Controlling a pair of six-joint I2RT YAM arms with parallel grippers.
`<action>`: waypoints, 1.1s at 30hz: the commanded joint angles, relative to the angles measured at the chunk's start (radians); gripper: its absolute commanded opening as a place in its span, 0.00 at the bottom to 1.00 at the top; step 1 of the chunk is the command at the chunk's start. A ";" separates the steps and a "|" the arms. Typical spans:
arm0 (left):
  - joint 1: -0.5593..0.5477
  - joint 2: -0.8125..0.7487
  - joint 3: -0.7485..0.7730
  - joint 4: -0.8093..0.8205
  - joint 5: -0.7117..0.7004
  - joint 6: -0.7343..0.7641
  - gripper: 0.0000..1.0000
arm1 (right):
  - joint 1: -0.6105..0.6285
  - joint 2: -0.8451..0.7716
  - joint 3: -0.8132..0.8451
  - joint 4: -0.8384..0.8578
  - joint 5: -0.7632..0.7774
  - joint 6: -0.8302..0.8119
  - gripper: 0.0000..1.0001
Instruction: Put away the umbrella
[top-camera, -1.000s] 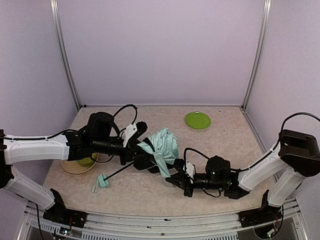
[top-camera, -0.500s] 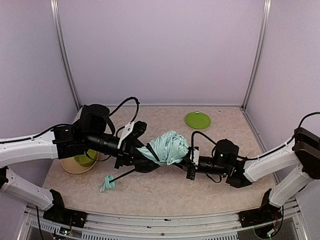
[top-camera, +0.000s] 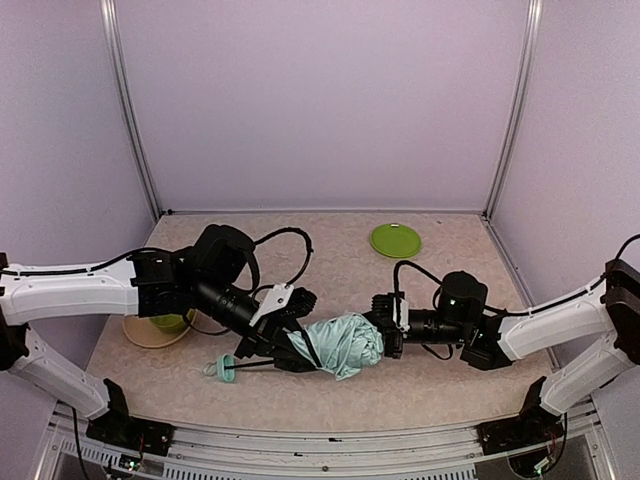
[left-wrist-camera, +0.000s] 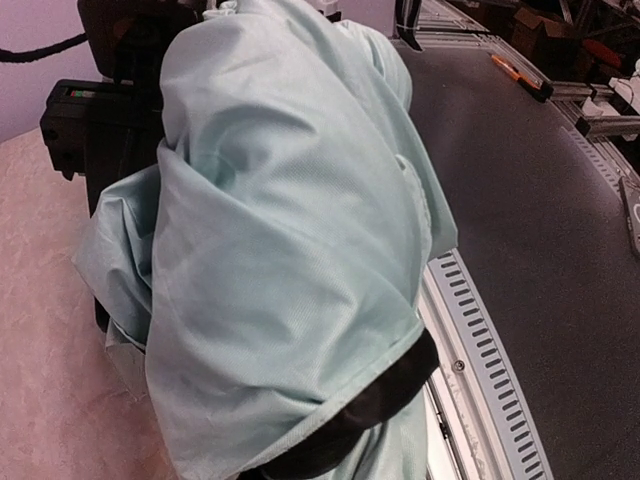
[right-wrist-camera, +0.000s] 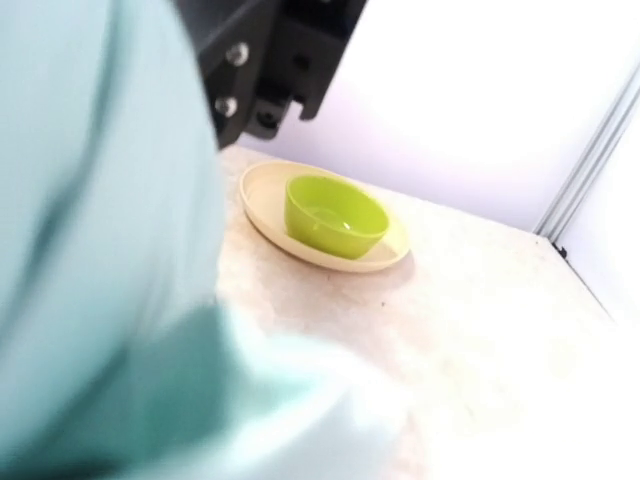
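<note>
The umbrella (top-camera: 345, 343) is a crumpled mint bundle. The right gripper (top-camera: 384, 336) is closed against it; the left gripper (top-camera: 292, 338) is buried in cloth, its state unclear. Speckled beige table (top-camera: 440, 285), lilac walls (top-camera: 320, 100).

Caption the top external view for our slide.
Left gripper and right gripper meet at the bunched mint umbrella; green plate behind.

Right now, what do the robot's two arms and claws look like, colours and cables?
Both the left arm and the right arm have white link shells with bulky black joint housings. A black cable loops over each wrist. The left claw and the right claw are black, each with a small white part at its base.
</note>
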 joint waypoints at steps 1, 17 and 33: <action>-0.060 0.093 0.042 -0.227 0.109 0.044 0.00 | -0.054 -0.017 0.034 -0.001 0.128 -0.007 0.00; -0.131 0.601 0.222 -0.474 -0.110 0.152 0.00 | -0.072 0.143 -0.127 0.236 0.257 0.159 0.00; -0.161 0.764 0.299 -0.546 -0.112 0.175 0.00 | -0.071 0.022 -0.241 0.073 0.468 0.373 0.06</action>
